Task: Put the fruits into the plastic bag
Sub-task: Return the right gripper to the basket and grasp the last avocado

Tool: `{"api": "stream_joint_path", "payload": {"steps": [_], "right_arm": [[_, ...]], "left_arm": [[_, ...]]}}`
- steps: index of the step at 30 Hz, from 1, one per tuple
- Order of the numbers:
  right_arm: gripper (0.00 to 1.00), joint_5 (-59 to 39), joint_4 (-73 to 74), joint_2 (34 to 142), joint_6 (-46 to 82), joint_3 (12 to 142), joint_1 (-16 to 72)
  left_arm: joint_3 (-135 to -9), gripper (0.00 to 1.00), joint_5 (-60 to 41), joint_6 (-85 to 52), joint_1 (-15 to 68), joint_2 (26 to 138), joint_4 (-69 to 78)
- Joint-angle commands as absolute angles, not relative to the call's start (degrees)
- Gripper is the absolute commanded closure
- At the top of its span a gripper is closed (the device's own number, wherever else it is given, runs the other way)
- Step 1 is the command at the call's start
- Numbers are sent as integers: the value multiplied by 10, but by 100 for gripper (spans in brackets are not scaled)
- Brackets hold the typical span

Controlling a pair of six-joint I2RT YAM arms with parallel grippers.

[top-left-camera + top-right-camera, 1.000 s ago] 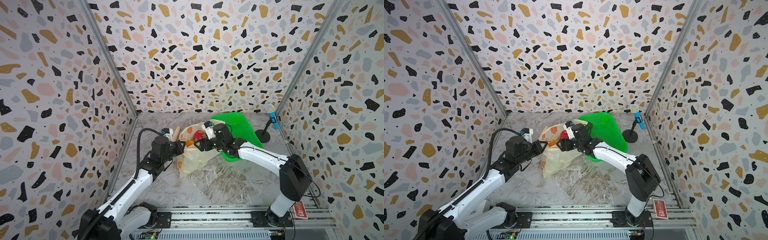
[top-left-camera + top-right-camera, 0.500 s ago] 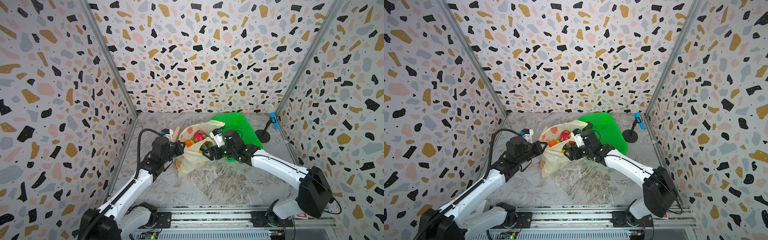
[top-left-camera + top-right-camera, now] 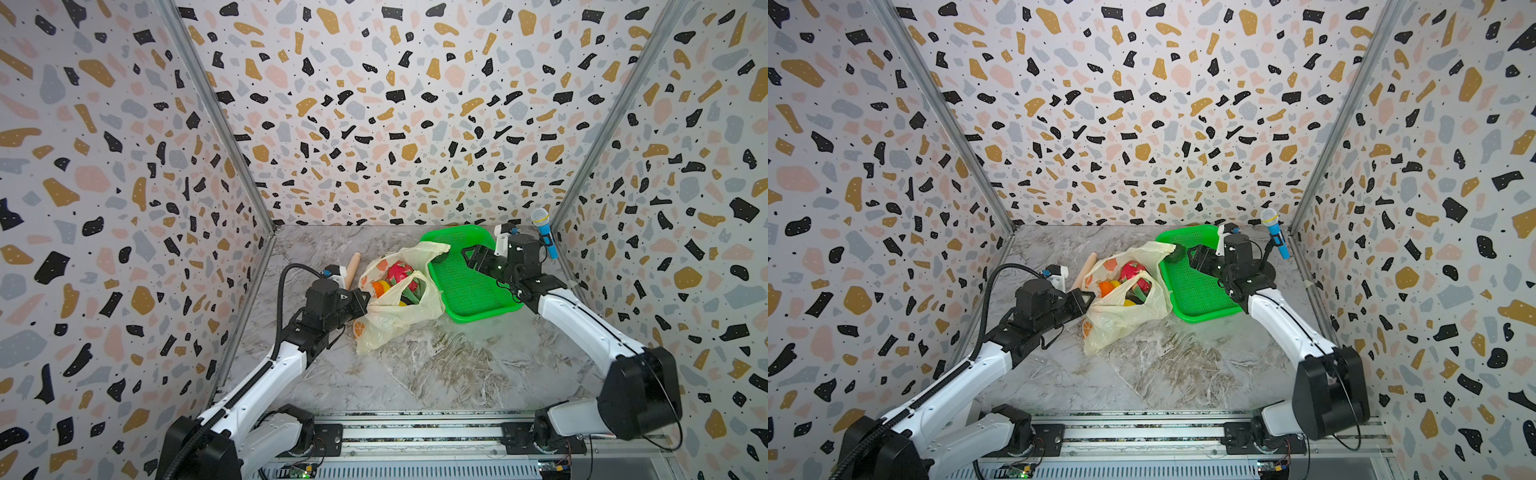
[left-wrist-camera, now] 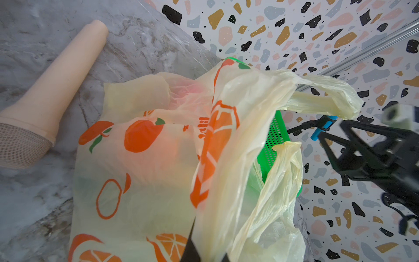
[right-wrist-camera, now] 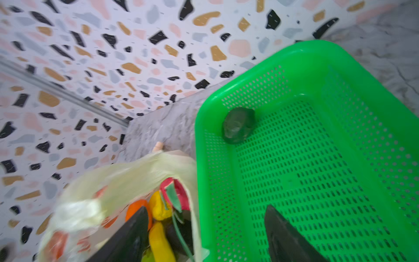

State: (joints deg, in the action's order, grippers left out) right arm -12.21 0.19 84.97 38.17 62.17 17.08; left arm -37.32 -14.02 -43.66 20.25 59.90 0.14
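The plastic bag (image 3: pixel 401 309) lies mid-table with its mouth held open. Inside it I see the fruits: a pink-red dragon fruit (image 3: pixel 399 271), an orange (image 3: pixel 378 287), a yellow lemon (image 5: pixel 159 207) and dark pieces. My left gripper (image 3: pixel 365 297) is shut on the bag's near edge (image 4: pixel 204 215). One dark green avocado (image 3: pixel 441 255) (image 5: pixel 238 124) rests in the far corner of the green basket (image 3: pixel 482 309). My right gripper (image 3: pixel 468 257) (image 5: pixel 205 211) hovers open and holds nothing over the basket, a short way from the avocado.
A beige microphone (image 3: pixel 353 266) (image 4: pixel 56 86) lies on the table behind the left gripper. A blue microphone (image 3: pixel 547 239) stands on its stand at the back right, close behind the right wrist. The basket (image 3: pixel 1200 297) touches the bag's right side.
My right gripper has drawn back out of the bag's mouth and moved right, over the basket. The left gripper keeps its hold on the bag and has not moved.
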Motion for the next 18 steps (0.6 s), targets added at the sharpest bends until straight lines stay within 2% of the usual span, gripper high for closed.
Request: {"api": "stream_joint_path", "payload": {"steps": [1,6,10,18], "right_arm": [[19,-129,-1,942,397,694,168],[17,-192,-82,1126,362,890,166],[14,-173,-159,1240,360,1035,166],[13,-119,-255,1353,339,1179,173]], "left_arm": [[-367,100,-141,-430,198,594,23],[-372,100,-142,-426,198,601,20],[-374,100,-140,-423,198,605,18],[-375,100,-140,-421,198,611,18]]}}
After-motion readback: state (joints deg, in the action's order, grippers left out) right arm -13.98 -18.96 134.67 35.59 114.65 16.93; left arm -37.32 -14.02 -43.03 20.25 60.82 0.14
